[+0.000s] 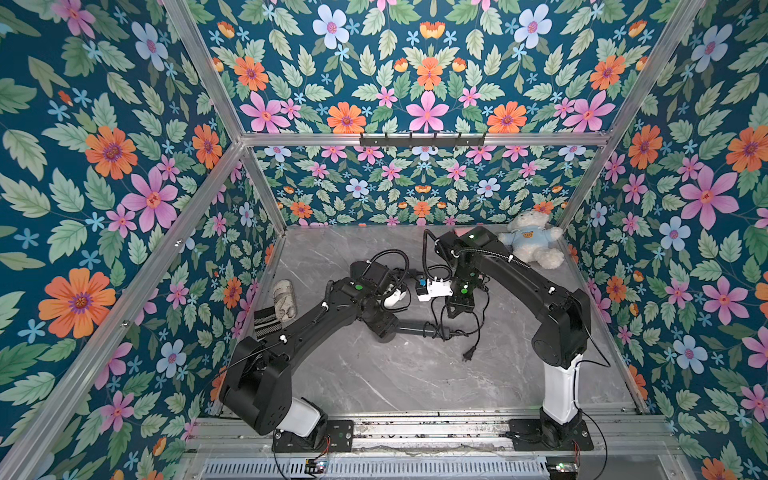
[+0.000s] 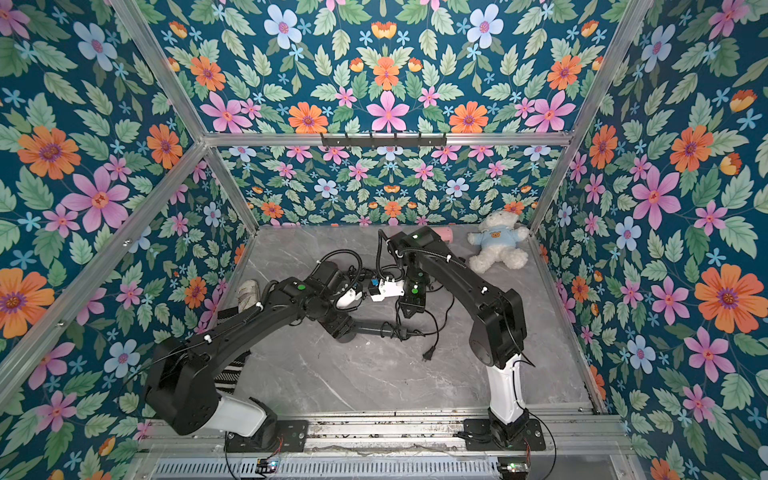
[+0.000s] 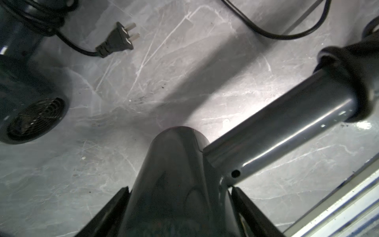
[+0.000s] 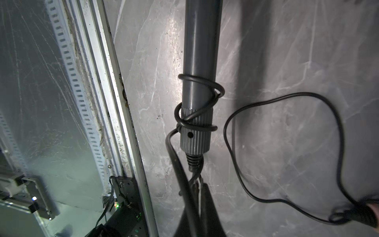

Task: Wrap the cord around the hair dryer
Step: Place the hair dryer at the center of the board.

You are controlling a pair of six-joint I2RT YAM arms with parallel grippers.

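A dark hair dryer point(image 1: 409, 330) is held up over the middle of the grey marble table point(image 1: 395, 386). The left gripper point(image 3: 179, 188) is clenched on its body, and the wrist hides the head from above. At the handle's 3 o'clock end the right gripper point(image 4: 198, 188) pinches the cord point(image 4: 336, 127), which loops loosely round the handle. The plug point(image 1: 468, 354) lies loose at 5 o'clock. A teddy bear point(image 1: 530, 241) sits at 1 o'clock and a grey shoe point(image 1: 284, 299) at 9 o'clock

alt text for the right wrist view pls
Black cord coiled a few turns around the ribbed end of a grey hair dryer handle, over a marble table. The shut right gripper pinches the cord near that end; the rest lies in a loose loop.
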